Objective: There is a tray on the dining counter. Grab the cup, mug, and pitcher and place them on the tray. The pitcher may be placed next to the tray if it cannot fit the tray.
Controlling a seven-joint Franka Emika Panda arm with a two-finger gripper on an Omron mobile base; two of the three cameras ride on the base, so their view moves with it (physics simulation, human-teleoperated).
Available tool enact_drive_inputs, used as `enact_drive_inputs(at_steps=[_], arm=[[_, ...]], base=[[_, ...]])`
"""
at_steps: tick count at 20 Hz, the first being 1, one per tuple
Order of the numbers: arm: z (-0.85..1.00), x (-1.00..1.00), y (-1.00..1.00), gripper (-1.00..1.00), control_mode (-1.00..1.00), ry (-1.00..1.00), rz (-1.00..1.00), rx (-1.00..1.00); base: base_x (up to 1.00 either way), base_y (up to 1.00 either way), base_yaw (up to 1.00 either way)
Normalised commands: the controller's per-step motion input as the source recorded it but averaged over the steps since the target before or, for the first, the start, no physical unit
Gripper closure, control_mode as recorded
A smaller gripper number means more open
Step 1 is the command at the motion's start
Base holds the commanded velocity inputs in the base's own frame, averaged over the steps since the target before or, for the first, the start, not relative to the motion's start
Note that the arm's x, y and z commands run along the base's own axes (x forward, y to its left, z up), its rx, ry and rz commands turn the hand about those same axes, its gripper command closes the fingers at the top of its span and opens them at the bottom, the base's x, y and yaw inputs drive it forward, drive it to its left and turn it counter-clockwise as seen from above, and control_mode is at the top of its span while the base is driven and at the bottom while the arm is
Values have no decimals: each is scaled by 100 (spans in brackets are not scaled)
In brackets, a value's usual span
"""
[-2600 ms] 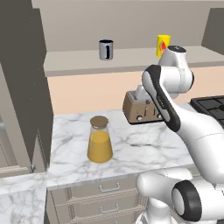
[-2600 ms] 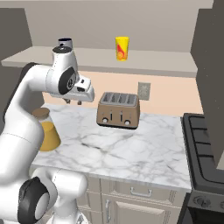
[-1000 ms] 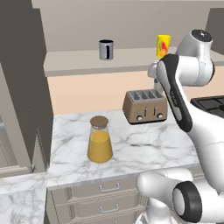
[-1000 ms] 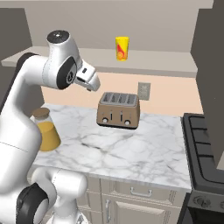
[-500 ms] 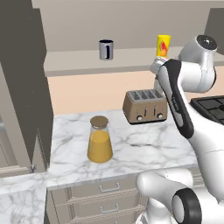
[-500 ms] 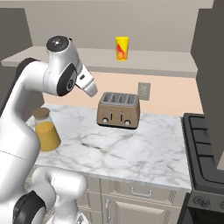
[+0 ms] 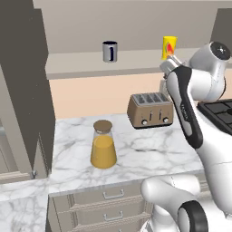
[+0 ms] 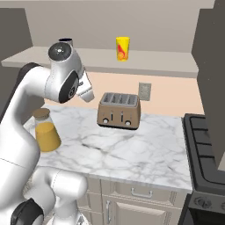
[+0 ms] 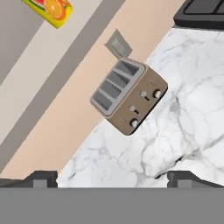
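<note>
The yellow cup (image 7: 169, 47) with its fruit picture stands on the beige wall shelf (image 7: 81, 66), and it also shows as the cup (image 8: 122, 48) and the cup (image 9: 50, 9). The silver-grey mug (image 7: 109, 51) stands further left on the same shelf. On the marble worktop the pitcher (image 7: 103, 145) of orange liquid sits upright under its cork lid; the pitcher (image 8: 45, 131) is partly behind my arm. My gripper (image 7: 168, 64) hangs open and empty in front of the toaster, well short of the cup; the hand view has its fingertips (image 9: 41, 177) wide apart. The tray and dining counter are out of view.
A brown four-slot toaster (image 7: 150, 110) stands on the worktop (image 8: 145, 149) against the wall, below a wall outlet (image 8: 144, 91). A black stove (image 8: 204, 149) borders the worktop on the right. A tall grey cabinet (image 7: 22, 90) stands on the left. Drawers (image 7: 108, 199) run under the worktop.
My arm has swung a little to the right and the hand has risen closer to the shelf below the cup. The jaws stayed open. Cup, mug and pitcher have not moved.
</note>
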Motion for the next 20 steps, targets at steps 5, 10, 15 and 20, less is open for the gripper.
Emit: enact_drive_inputs(at_steps=[5,10,15,20], arm=[[15,2,-38,-100,-100,-2,-2,21],[24,8,-52,-100,-100,0,0,18],[30,26,-28,-100,-100,0,0,13],[34,28,-4,-100,-100,0,0,7]], base=[[0,0,0],[0,0,0],[0,0,0],[0,0,0]])
